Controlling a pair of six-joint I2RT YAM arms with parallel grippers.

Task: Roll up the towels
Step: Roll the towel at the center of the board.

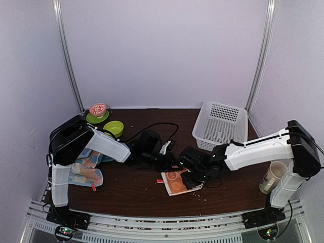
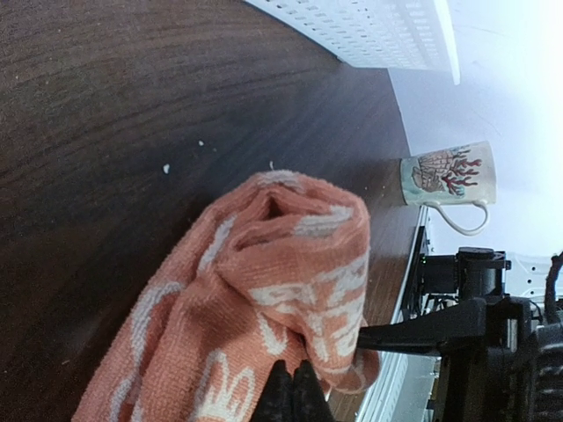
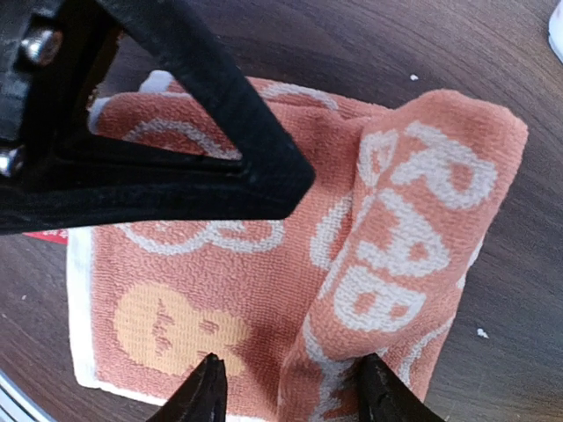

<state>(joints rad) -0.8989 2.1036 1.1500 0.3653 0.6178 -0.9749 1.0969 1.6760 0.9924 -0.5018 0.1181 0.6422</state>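
Note:
The small orange towel [image 1: 177, 183] with white print lies at the table's front middle, one side folded over into a loose roll [image 3: 413, 229]. My left gripper [image 1: 169, 163] is at its far edge, its jaws together beside the raised fold [image 2: 281, 272]. My right gripper [image 1: 191, 178] is open over the towel. Its fingertips [image 3: 208, 391] straddle the rolled part and the flat part. The light-blue towel [image 1: 87, 171] lies crumpled at the left, beside the left arm's base.
A white perforated basket [image 1: 220, 124] stands at the back right and shows in the left wrist view [image 2: 387, 31]. A printed mug [image 1: 273, 176] stands near the right arm's base. A green bowl [image 1: 114, 127] and a green plate with a small bowl [image 1: 97, 112] are at the back left.

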